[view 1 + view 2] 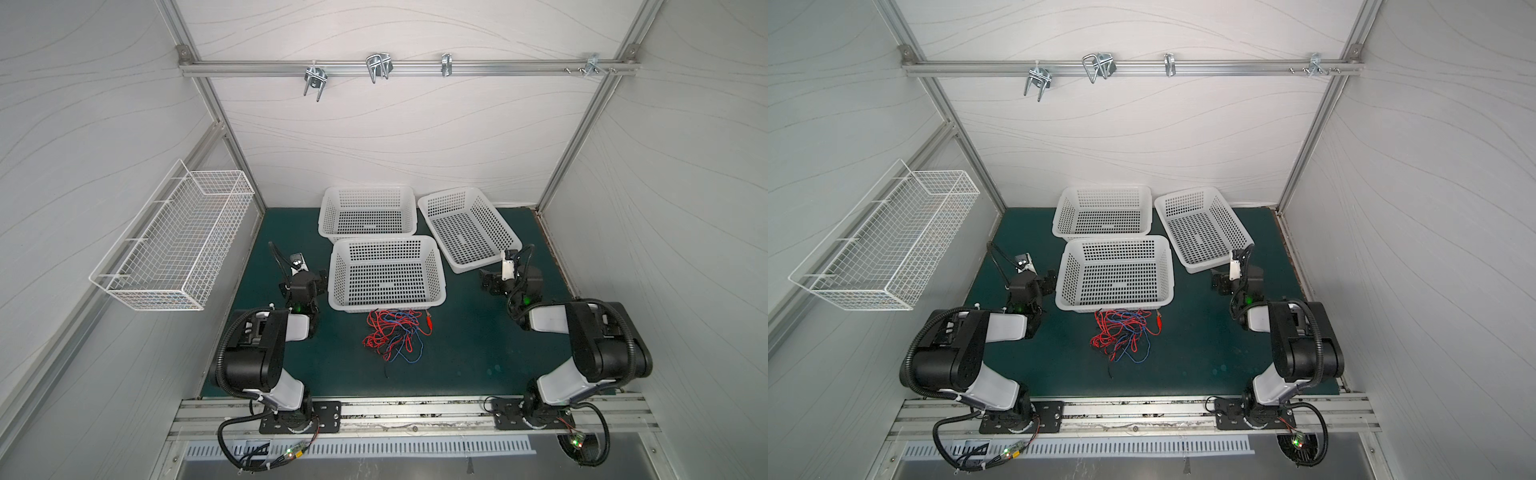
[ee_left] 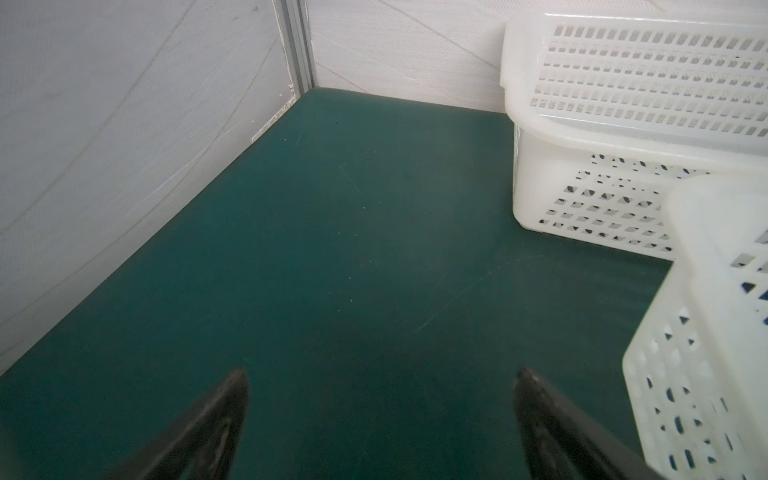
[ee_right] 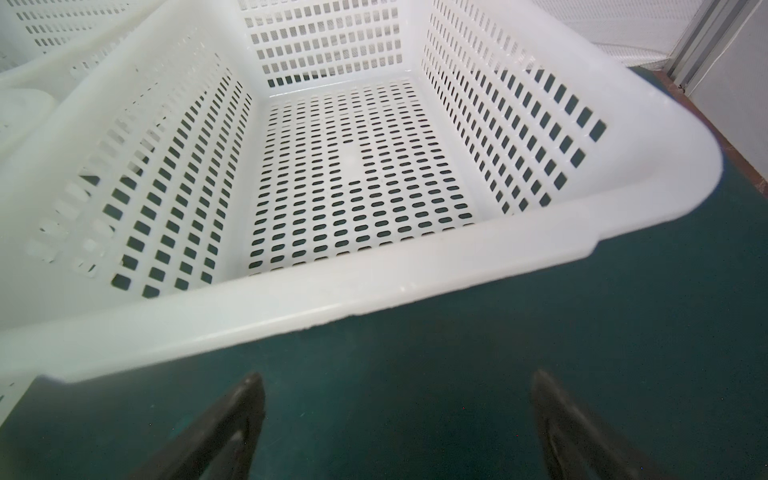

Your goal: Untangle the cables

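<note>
The cables (image 1: 392, 334), thin red, blue and black wires with red alligator clips (image 1: 428, 314) at one edge, lie in one knotted heap on the green mat (image 1: 465, 361). They sit just in front of the nearest white basket (image 1: 384, 240), about midway between the arms, probably so either can reach. Nothing holds them: the left gripper (image 2: 380, 374) and right gripper (image 3: 398, 377) hang over bare mat to either side, jaws spread wide and empty. The back basket (image 1: 368, 190) and angled basket (image 3: 374, 291) stand farther off. The nearest basket's front wall crowds the heap, which may hamper pulling strands that way.
</note>
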Robot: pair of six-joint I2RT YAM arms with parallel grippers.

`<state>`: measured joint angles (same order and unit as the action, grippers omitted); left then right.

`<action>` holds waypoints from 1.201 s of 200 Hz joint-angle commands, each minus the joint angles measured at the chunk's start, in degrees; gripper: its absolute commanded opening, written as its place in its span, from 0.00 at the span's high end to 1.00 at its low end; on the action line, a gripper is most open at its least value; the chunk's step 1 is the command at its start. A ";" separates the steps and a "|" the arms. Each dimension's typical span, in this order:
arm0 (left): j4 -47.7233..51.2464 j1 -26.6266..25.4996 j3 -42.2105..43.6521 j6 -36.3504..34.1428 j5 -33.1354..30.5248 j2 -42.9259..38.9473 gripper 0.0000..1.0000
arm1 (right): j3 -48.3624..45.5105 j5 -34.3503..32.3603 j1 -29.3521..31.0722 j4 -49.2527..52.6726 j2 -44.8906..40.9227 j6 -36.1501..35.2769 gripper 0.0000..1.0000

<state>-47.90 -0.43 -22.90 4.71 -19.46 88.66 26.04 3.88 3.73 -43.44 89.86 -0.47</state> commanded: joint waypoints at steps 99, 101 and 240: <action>-2.44 -0.01 -0.18 -0.23 0.01 0.37 0.00 | 0.58 0.27 0.07 0.06 0.40 -0.57 0.01; -2.39 -0.01 -0.21 -0.25 0.03 0.30 0.00 | 0.65 0.36 0.01 0.10 0.40 -0.58 0.01; 15.05 -2.95 -1.04 -2.17 -1.93 -18.70 0.01 | 10.50 -2.64 0.76 33.03 -16.68 7.40 0.01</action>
<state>-43.79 -3.07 -19.88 2.15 -20.91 78.54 33.65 1.52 3.73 -23.24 77.01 3.14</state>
